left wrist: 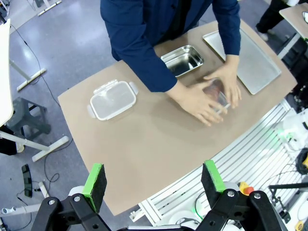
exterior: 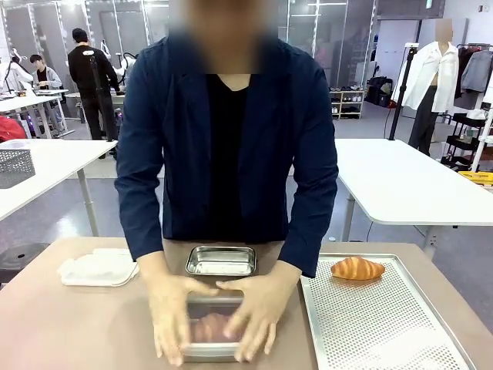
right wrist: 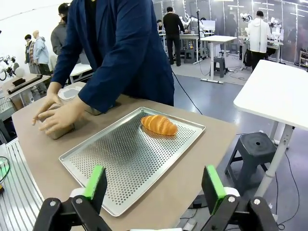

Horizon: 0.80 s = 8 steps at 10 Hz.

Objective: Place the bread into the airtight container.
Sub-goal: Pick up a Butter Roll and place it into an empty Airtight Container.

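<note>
A golden croissant-shaped bread (exterior: 357,268) (right wrist: 159,124) lies at the far end of a perforated metal tray (exterior: 385,324) (right wrist: 130,159). The person presses both hands (exterior: 258,308) on the clear lid of a steel airtight container (exterior: 209,351) (left wrist: 219,94) (right wrist: 60,130) at the front middle of the table. A brownish piece of bread (exterior: 209,325) shows through the lid. My left gripper (left wrist: 154,182) hangs open high above the table's near edge, holding nothing. My right gripper (right wrist: 155,186) stands open and empty over the tray's near corner.
An empty steel container (exterior: 221,260) (left wrist: 183,60) sits just behind the lidded one. A loose white plastic lid (exterior: 98,267) (left wrist: 113,99) rests at the table's left. The person's body and arms lean over the far middle of the table.
</note>
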### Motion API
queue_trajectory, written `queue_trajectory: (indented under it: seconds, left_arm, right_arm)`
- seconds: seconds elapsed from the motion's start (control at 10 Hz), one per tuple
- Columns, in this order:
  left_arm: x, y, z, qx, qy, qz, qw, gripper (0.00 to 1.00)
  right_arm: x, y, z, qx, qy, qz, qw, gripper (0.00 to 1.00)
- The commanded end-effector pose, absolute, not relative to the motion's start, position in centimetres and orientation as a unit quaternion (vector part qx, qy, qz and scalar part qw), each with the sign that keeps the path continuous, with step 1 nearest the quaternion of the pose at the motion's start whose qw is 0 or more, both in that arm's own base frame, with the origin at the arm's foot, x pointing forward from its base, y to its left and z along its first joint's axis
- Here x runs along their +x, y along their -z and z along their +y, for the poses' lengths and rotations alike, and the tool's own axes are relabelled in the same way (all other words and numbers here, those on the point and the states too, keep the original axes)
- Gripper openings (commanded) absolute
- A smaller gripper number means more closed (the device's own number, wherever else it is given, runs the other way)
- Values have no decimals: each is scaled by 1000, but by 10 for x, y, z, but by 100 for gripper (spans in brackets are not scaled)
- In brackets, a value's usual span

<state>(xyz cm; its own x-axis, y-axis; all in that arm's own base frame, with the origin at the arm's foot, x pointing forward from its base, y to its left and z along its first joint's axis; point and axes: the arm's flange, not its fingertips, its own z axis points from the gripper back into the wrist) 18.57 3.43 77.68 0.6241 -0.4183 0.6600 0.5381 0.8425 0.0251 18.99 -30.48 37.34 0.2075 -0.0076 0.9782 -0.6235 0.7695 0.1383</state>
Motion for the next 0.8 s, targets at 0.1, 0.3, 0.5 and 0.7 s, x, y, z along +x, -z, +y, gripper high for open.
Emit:
queue_trajectory:
  seconds: [0.1, 0.3, 0.5, 0.7]
  left_arm:
    - [186, -778, 34, -91, 276, -343, 893, 100]
    - [186, -778, 34, -91, 276, -343, 893, 100]
    - [186, -778, 34, -91, 276, -343, 893, 100]
    - [186, -778, 34, -91, 276, -343, 893, 100]
  right_arm:
    - [190, -371, -304, 260, -213, -604, 723, 100]
    - [190, -371, -304, 260, -213, -604, 723, 100]
    - [190, -371, -304, 260, -213, -604, 723, 100]
    - [190, -371, -304, 260, -213, -604, 723, 100]
